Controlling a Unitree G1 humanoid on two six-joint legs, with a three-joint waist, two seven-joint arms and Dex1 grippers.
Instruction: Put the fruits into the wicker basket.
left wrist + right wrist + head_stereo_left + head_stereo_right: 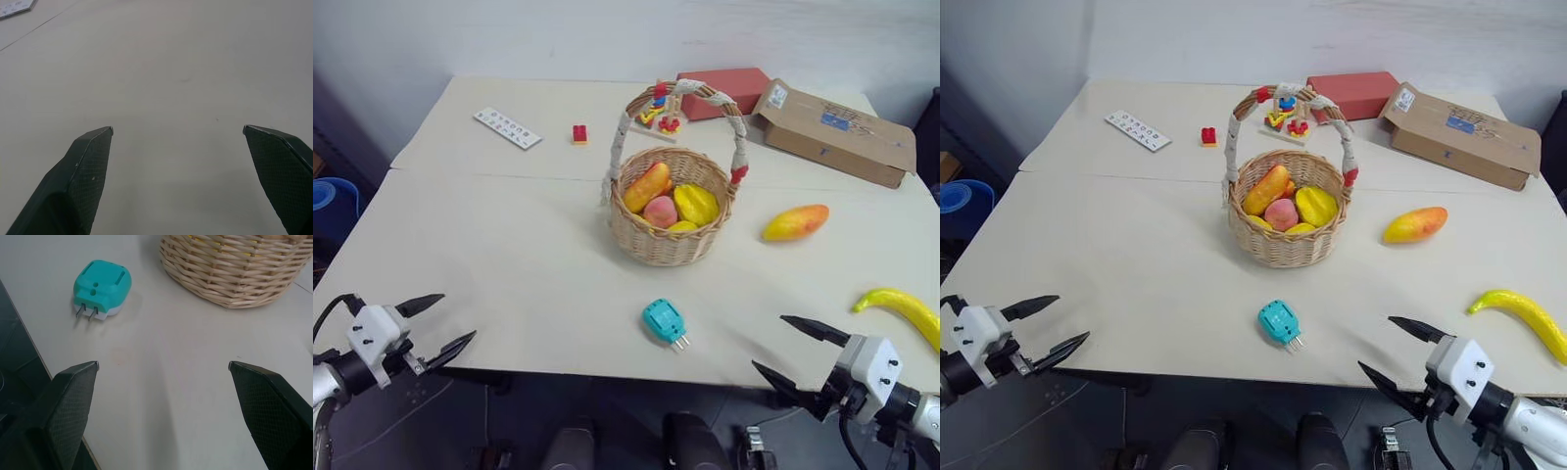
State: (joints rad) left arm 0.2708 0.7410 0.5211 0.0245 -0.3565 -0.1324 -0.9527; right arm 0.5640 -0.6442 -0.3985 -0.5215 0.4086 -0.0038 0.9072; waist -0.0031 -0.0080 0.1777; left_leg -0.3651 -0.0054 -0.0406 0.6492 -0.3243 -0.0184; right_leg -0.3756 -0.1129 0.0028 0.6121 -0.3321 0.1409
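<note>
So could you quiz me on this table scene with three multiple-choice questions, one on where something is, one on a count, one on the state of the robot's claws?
1. Where is the teal plug?
A. inside the basket
B. on the table in front of the wicker basket
C. on the cardboard box

2. How many fruits lie outside the basket?
A. none
B. two
C. five

3. How do the two grippers stand?
A. both open and empty
B. both shut
C. one holding fruit

Answers: 1 B, it lies on bare table near the front edge. 2 B, the mango and banana. 3 A, the left gripper and right gripper are spread with nothing between.
</note>
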